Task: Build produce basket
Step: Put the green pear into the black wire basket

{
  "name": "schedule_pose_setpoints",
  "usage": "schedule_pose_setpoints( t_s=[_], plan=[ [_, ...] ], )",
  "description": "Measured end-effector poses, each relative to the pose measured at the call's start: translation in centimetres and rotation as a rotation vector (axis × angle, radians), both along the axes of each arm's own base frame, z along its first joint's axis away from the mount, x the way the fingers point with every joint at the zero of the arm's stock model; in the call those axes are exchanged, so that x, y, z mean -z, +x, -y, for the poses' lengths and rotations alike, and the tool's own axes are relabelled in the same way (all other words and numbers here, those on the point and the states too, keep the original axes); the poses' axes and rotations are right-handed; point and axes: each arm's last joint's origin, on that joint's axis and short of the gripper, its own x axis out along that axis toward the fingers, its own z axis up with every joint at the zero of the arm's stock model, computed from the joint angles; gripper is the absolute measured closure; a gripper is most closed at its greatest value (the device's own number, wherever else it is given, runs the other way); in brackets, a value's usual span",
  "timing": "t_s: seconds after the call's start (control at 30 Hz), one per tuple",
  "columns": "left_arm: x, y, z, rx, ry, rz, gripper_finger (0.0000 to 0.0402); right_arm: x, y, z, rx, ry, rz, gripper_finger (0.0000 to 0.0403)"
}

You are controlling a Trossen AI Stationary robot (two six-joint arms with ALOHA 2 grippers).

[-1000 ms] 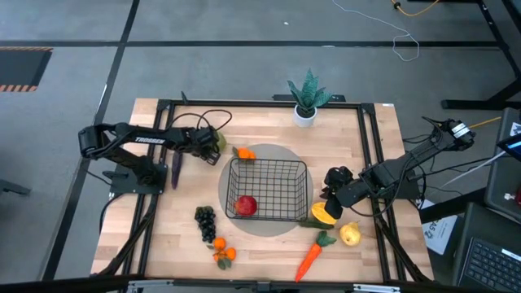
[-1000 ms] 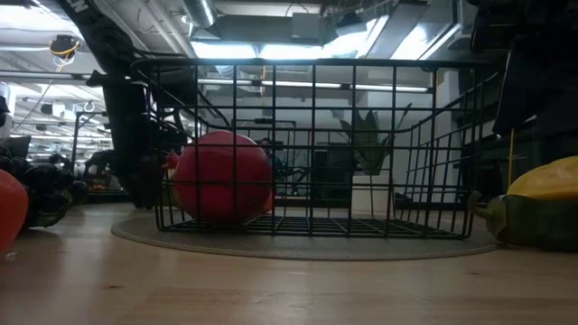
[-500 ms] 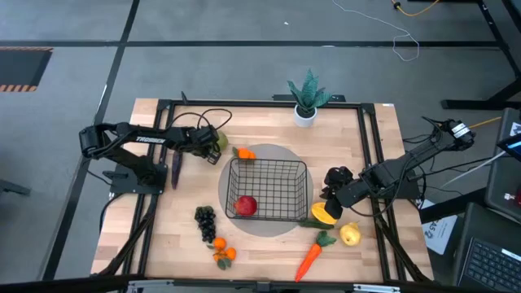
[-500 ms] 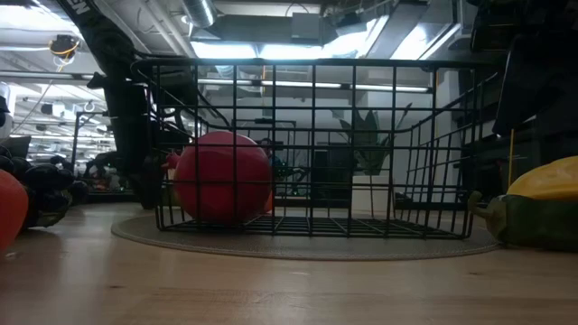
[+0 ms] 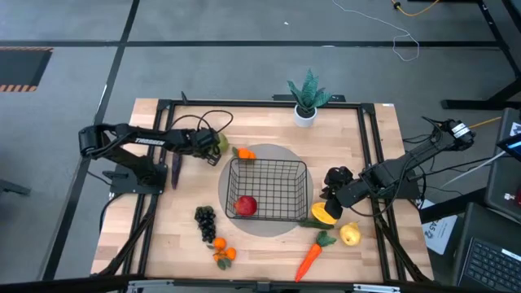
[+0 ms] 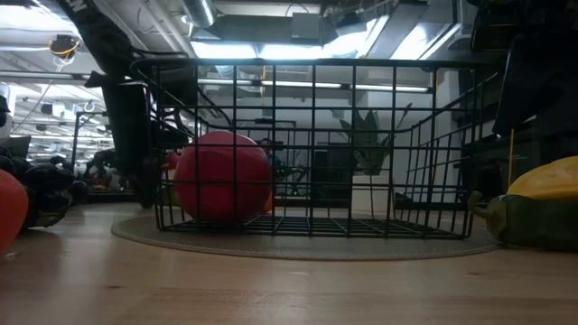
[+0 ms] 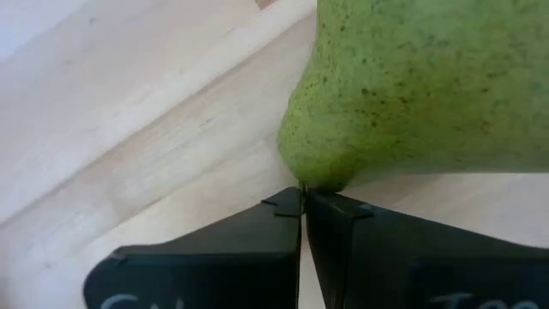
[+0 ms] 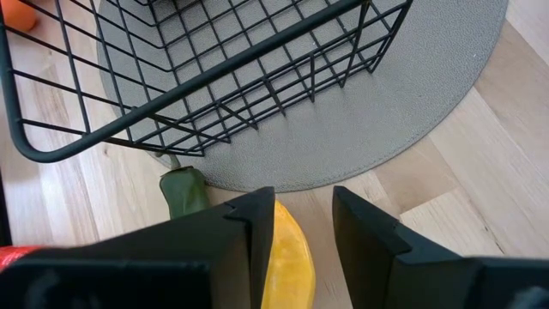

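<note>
The black wire basket (image 5: 269,189) stands on a round grey mat and holds a red apple (image 5: 246,205). A green pear (image 5: 220,142) lies on the wood beyond the basket's far left corner. My left gripper (image 5: 212,148) is shut, its tips (image 7: 302,196) at the pear's narrow end (image 7: 313,176). My right gripper (image 5: 332,199) hangs open at the basket's right side, over the yellow-orange squash (image 5: 323,215). In the right wrist view the squash (image 8: 290,257) shows between the fingers, with a gap to one of them. My left gripper meets the pear at its narrow end (image 7: 316,182) with the tips of its shut fingers, coming slanting down from the table's left. No stem shows between them, so I cannot tell whether they pinch anything. The pear lies on the table.
Black grapes (image 5: 206,221), small oranges (image 5: 222,254), a carrot (image 5: 311,256) and a yellow pear (image 5: 350,235) lie near the front edge. Another orange (image 5: 243,153) sits behind the basket, a purple vegetable (image 5: 176,168) by the left arm, and a potted plant (image 5: 307,98) at the far edge.
</note>
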Motion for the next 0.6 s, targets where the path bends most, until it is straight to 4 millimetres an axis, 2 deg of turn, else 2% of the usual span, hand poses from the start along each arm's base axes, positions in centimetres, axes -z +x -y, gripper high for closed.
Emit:
schedule_pose_setpoints(
  t_s=[0.4,0.6],
  plan=[
    [-5.0,-0.6,0.0,-0.057,0.236,0.253,0.0401,0.0,0.0,0.0,0.0,0.0,0.0,0.0292],
    [-7.2,-0.8,0.9,0.013,0.293,0.374,0.0401,0.0,0.0,0.0,0.0,0.0,0.0,0.0292]
  ],
)
